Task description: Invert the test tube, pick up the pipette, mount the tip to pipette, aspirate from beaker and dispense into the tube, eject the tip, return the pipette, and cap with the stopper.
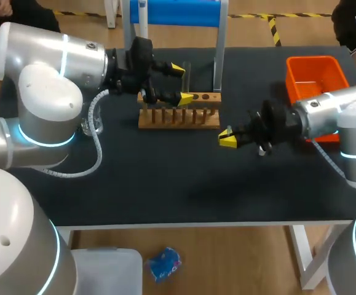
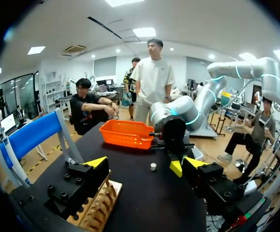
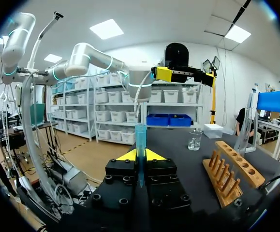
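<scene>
My left gripper (image 1: pixel 181 83) hangs open over the wooden tube rack (image 1: pixel 178 117), its yellow tips wide apart. A clear test tube (image 1: pixel 187 75) stands upright in the rack between those fingers, touched by neither. In the left wrist view the left gripper (image 2: pixel 147 163) holds nothing and the rack (image 2: pixel 98 210) lies under one finger. My right gripper (image 1: pixel 228 139), right of the rack, is shut on a thin blue tapered pipette tip (image 3: pixel 140 145), wide end up, between its yellow tips (image 3: pixel 140 155). A glass beaker (image 1: pixel 91 126) stands by the left arm. A small white stopper (image 2: pixel 153 166) lies near the right gripper.
An orange bin (image 1: pixel 313 74) sits at the table's back right. The blue pipette stand (image 1: pixel 178 12) rises behind the rack. In the right wrist view the beaker (image 3: pixel 195 140) and the rack (image 3: pixel 231 169) lie ahead of the gripper, with bare black tabletop in front.
</scene>
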`<act>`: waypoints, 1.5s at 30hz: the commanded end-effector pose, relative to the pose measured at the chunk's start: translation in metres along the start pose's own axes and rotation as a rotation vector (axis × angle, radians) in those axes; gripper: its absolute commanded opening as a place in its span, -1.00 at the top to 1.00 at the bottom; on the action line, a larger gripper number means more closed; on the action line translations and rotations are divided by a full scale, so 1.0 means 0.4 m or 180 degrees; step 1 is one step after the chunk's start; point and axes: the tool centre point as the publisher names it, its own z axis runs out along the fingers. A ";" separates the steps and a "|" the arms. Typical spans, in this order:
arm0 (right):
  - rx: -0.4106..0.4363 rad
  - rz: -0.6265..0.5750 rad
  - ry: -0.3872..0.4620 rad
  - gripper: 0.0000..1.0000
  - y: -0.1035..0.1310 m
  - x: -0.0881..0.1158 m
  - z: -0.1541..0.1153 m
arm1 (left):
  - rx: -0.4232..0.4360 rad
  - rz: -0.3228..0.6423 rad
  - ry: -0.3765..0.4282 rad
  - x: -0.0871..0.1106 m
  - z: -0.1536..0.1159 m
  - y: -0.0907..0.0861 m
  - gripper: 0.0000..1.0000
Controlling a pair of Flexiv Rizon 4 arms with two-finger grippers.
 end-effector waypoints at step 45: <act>0.0001 -0.0027 -0.0150 1.00 -0.041 0.091 -0.211 | 0.0311 -0.0075 -0.0951 -0.280 -0.094 -0.010 -1.00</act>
